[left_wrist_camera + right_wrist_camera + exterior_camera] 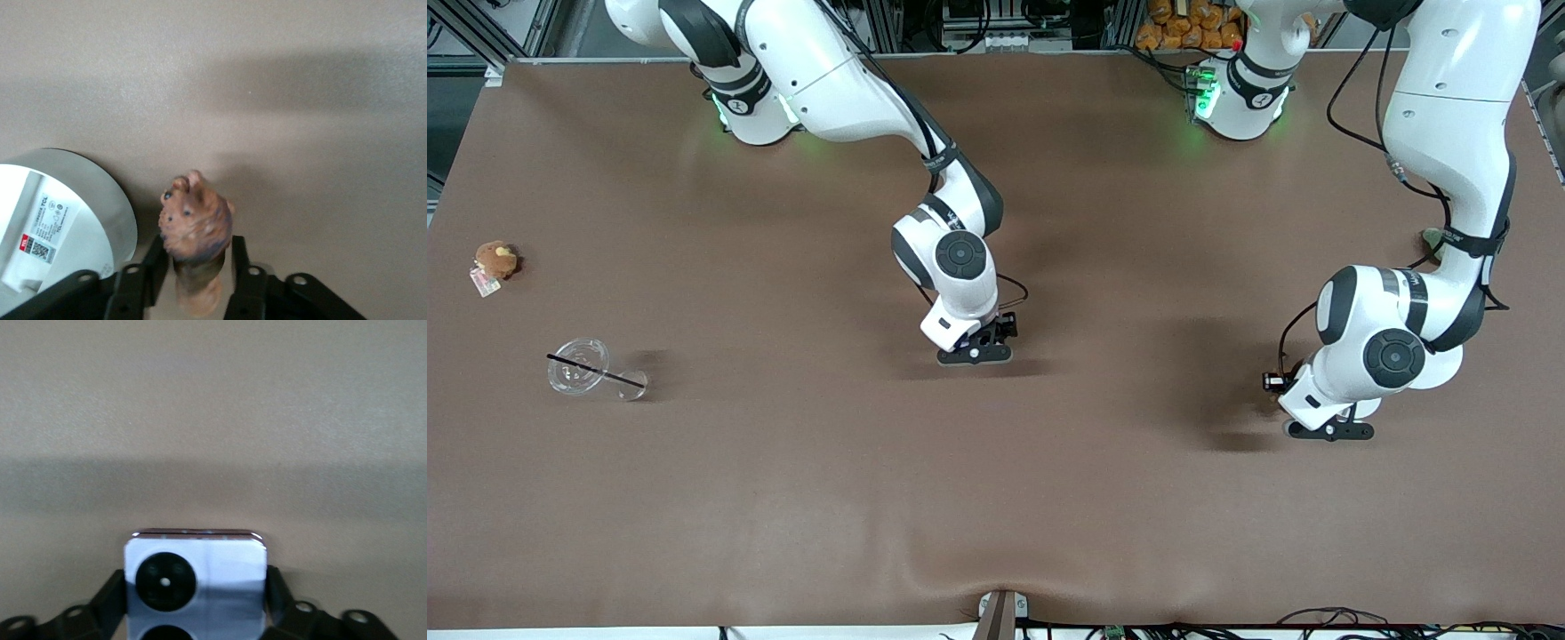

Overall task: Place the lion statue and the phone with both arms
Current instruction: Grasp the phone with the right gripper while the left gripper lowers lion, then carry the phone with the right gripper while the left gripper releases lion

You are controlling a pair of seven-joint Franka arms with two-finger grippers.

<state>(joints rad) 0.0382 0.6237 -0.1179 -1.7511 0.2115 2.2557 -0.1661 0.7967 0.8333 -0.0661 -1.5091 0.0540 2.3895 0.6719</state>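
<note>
My left gripper is low over the table at the left arm's end. In the left wrist view my left gripper is shut on the lion statue, an orange-brown figurine whose head sticks out past the black fingers. The lion is hidden by the hand in the front view. My right gripper is low over the middle of the table. In the right wrist view my right gripper is open around the pale lavender phone, with its black camera circles facing the camera.
A white round disc with a grey rim and a printed label lies beside the lion. A brown plush with a tag and a tipped clear cup with a black straw lie on the right arm's side of the table. A grey-green plush peeks from under the left arm.
</note>
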